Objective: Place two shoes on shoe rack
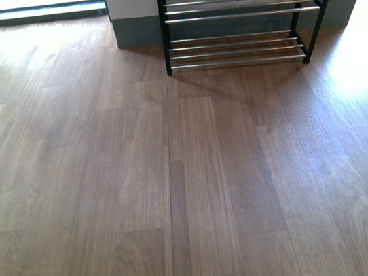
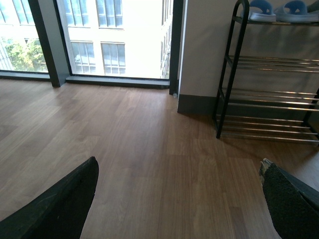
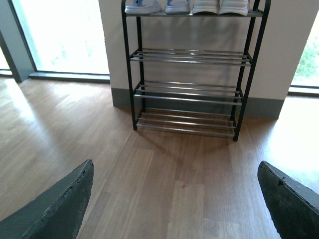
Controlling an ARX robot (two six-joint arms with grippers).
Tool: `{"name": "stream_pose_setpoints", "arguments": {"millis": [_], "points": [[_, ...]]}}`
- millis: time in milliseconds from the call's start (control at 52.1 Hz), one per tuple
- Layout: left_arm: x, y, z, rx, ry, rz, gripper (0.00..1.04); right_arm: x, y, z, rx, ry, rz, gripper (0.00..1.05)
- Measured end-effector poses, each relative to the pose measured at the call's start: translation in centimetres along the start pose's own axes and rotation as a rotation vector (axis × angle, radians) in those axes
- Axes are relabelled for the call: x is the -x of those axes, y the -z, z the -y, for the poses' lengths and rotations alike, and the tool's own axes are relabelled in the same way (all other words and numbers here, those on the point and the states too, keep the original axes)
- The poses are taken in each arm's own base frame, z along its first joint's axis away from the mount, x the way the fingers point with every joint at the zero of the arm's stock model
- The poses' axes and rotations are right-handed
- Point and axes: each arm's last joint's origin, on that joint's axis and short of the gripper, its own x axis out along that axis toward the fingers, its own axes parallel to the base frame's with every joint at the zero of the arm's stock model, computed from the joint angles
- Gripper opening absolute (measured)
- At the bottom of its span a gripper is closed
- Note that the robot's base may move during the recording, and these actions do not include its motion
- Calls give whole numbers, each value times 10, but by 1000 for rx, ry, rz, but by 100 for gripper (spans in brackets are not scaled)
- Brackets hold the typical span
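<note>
Both the left end effector (image 2: 177, 199) and right end effector (image 3: 174, 199) are held spread and unloaded above wood floor (image 1: 196, 177) — shoe rack (image 3: 192, 94) is seen ahead, footwear resting on its top tier.

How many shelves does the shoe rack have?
4. On the shoe rack, the top shelf holds shoes; below it come the second, third and bottom shelves, all bare.
</note>
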Motion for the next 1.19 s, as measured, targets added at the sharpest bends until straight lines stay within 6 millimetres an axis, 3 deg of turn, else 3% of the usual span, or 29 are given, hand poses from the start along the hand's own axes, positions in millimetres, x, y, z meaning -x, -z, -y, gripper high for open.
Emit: {"name": "stream_pose_setpoints", "arguments": {"millis": [1191], "points": [[0, 0, 0, 0, 0, 0, 95, 0, 0, 0, 0, 0, 0, 95]]}}
